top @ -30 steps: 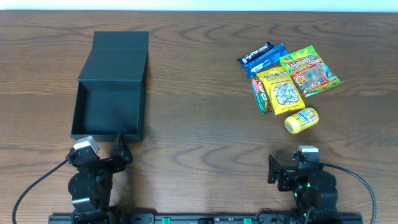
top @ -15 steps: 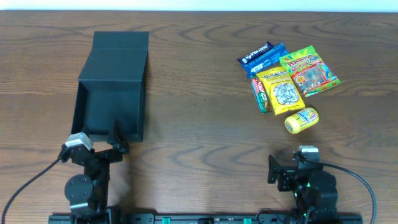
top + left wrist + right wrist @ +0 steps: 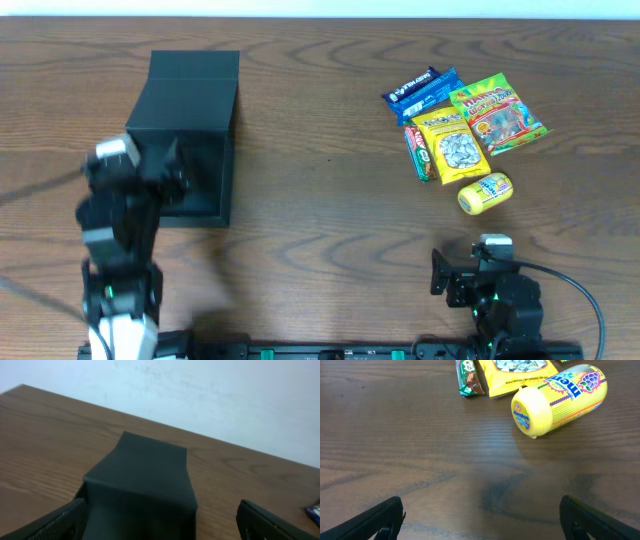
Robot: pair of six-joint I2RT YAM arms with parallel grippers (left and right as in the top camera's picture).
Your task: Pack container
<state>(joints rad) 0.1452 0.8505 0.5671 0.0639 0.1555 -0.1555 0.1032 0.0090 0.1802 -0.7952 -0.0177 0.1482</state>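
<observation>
**Overhead:** The black box [image 3: 205, 185] is sitting on the left half of the wooden worktop [image 3: 320, 210], its flap lid [image 3: 195, 80] leaning open at the far side. The left hand [image 3: 165, 168], blurred, is hanging over the box's near left part. The right hand [image 3: 440, 272] is waiting low at the near right edge, well apart from the snacks. Those are lying together at the far right: a blue packet [image 3: 422, 90], a bright gummy bag [image 3: 497, 115], a yellow packet [image 3: 450, 145], a green bar [image 3: 418, 153] and a yellow tub [image 3: 485, 192], the tub being nearest to the right hand.

**Left wrist:** The left hand [image 3: 161, 510] is gaping wide, its two fingers [image 3: 55, 522] showing at the bottom corners with nothing between them. The box [image 3: 140, 480] is lying just below and ahead, and the lid is sloping away toward a pale wall [image 3: 225, 400].

**Right wrist:** The right hand [image 3: 481, 510] is also spread wide and gripping nothing, above bare worktop [image 3: 420, 435]. The tub [image 3: 560, 397] is lying on its side ahead, cap toward the left, touching the yellow packet [image 3: 520, 375], which is lying beside the green bar [image 3: 469, 377].
</observation>
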